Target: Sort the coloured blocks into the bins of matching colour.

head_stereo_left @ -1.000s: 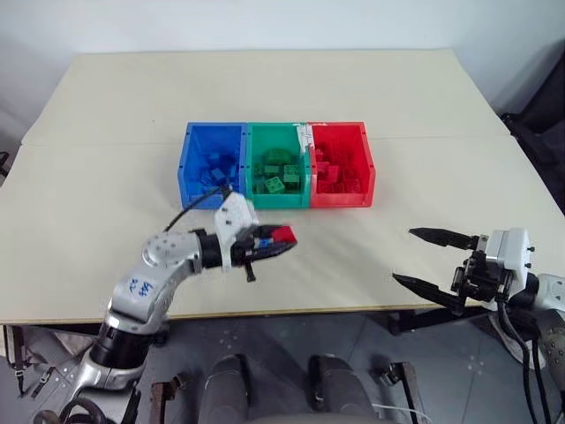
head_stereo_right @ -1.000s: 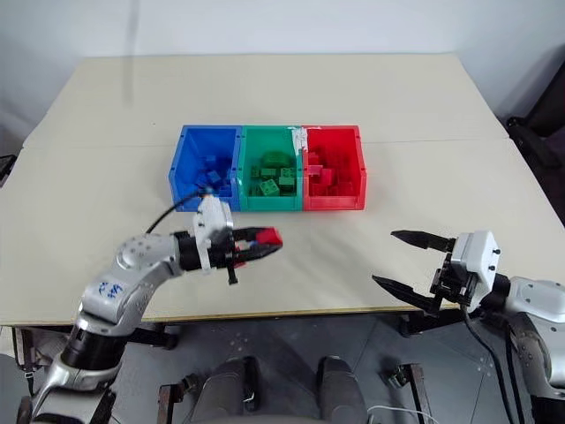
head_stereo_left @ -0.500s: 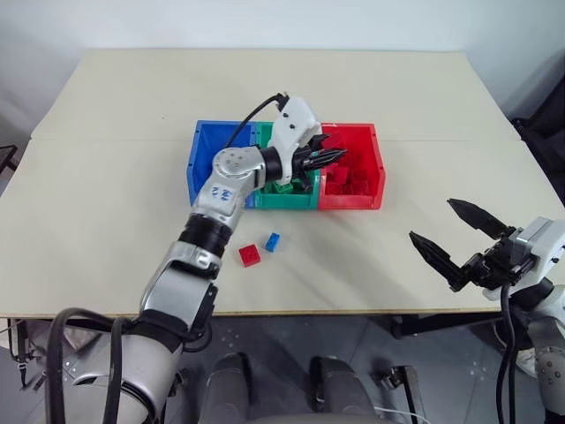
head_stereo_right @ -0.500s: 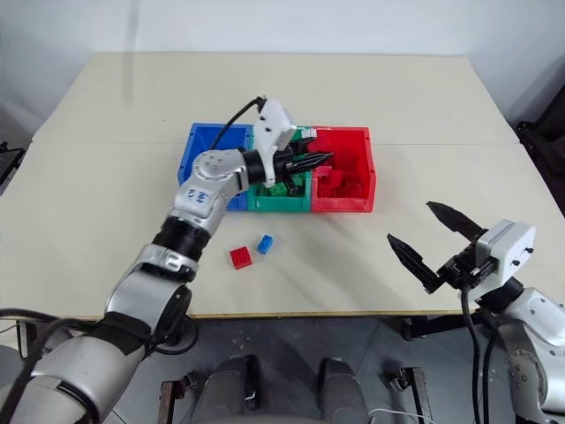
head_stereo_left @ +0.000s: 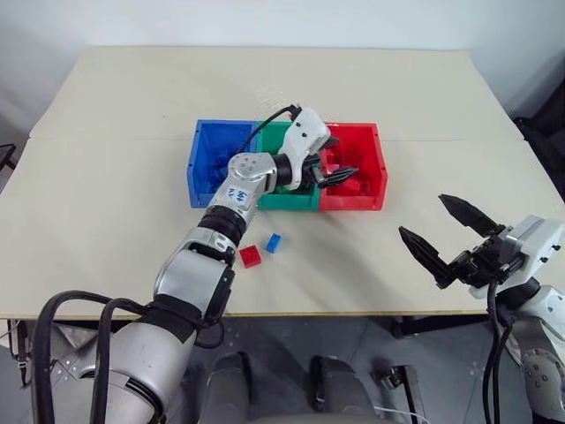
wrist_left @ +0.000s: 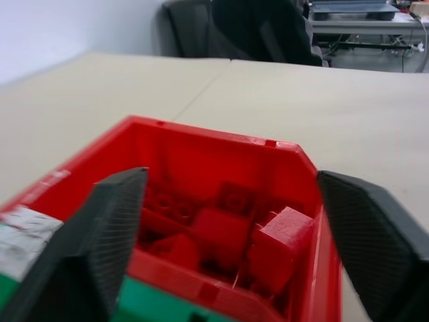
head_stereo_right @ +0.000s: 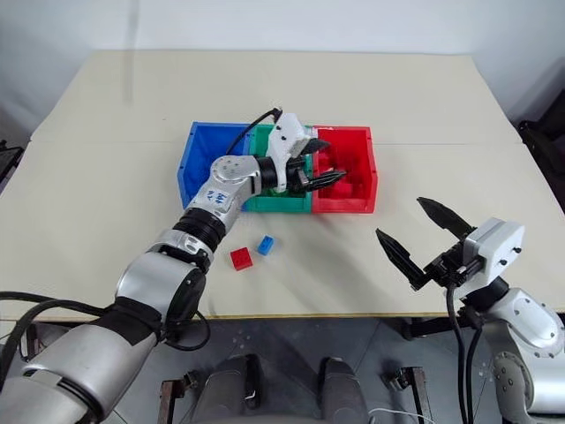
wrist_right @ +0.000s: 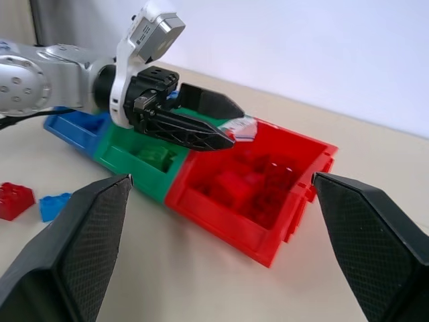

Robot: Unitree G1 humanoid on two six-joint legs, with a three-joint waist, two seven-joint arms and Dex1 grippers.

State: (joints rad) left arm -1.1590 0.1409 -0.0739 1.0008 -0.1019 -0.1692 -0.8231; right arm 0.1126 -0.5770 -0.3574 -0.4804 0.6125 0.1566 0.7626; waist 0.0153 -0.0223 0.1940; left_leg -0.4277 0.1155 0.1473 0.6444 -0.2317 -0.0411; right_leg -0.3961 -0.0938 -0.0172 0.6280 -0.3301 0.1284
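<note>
A pale beige table (head_stereo_left: 106,203) runs up to a plain white wall, and the left wrist view brings in a dark chair (wrist_left: 234,30) beyond the far edge. On the table sit the three joined bins: blue bin (head_stereo_left: 209,159), green bin (head_stereo_left: 275,200), red bin (head_stereo_left: 371,168) in a row. The left gripper (head_stereo_left: 334,173) reaches out over the red bin's near-left corner, fingers spread apart, nothing between them. Its wrist camera looks straight into the red bin, where red blocks (wrist_left: 281,235) lie jumbled, studs up on some. The right wrist view picks out a green block (wrist_right: 154,157) lying in the green bin, and a torn white label (wrist_right: 241,126) on the wall between green and red; no writing readable. In front of the bins, a loose red block (head_stereo_left: 250,256) and a smaller blue block (head_stereo_left: 274,242) sit just beside each other on the table. The right gripper (head_stereo_left: 441,234) hangs well off to the right, fingers wide apart, empty.
</note>
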